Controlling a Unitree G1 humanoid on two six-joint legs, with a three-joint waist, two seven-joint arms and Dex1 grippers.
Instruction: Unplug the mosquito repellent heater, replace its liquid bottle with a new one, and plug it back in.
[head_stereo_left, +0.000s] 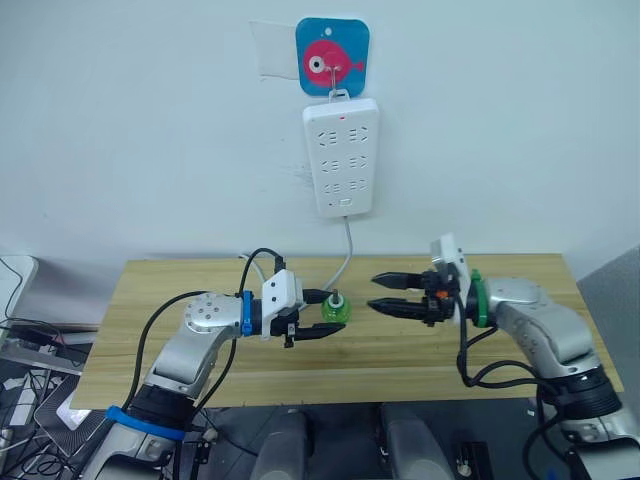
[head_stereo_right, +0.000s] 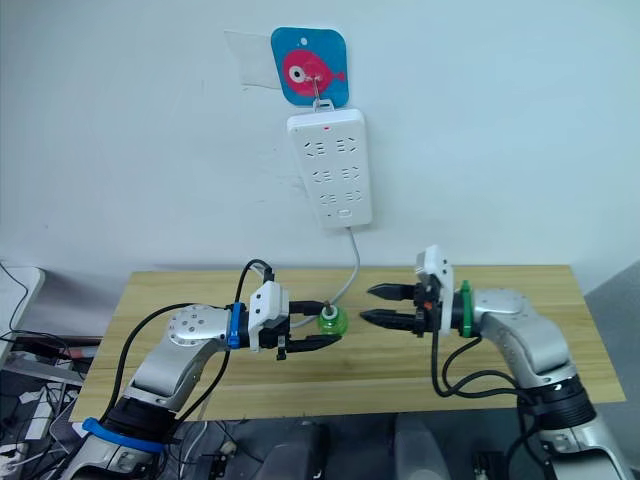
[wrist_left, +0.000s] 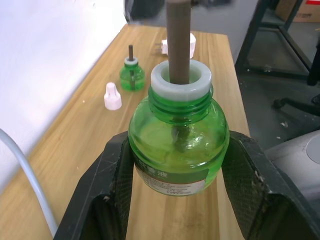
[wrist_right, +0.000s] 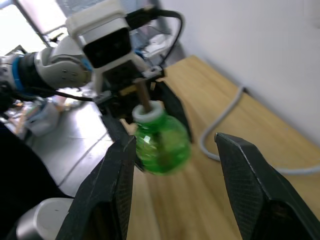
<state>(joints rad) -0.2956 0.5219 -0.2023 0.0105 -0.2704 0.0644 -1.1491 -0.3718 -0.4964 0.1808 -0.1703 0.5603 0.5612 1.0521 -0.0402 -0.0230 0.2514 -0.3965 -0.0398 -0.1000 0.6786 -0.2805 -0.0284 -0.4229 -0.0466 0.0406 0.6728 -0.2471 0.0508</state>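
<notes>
The left end effector (head_stereo_left: 318, 315) pinches a round green plastic liquid bottle (head_stereo_left: 334, 309) with a brown wick above the wooden worktop (head_stereo_left: 400, 350). The right end effector (head_stereo_left: 390, 293), fingers spread, hovers just right of it. A second green bottle (wrist_left: 132, 75), a white cap (wrist_left: 112, 96) and the small white mosquito repellent heater (wrist_left: 177, 45) lie beyond. A white power strip (head_stereo_left: 341, 157) hangs on the far wall.

The green bottle (wrist_left: 177, 145) is showing as clear, glossy plastic with a smooth white plastic collar and a matt brown wick. The fingers (wrist_left: 112, 195) pressing on it are looking like matt black plastic with a fine textured face. The table (head_stereo_left: 520, 272) is showing pale wood grain, lightly sheened. The power strip (head_stereo_left: 341, 156) is gleaming as smooth white plastic, its cable (head_stereo_left: 346, 250) looking rubbery grey.
</notes>
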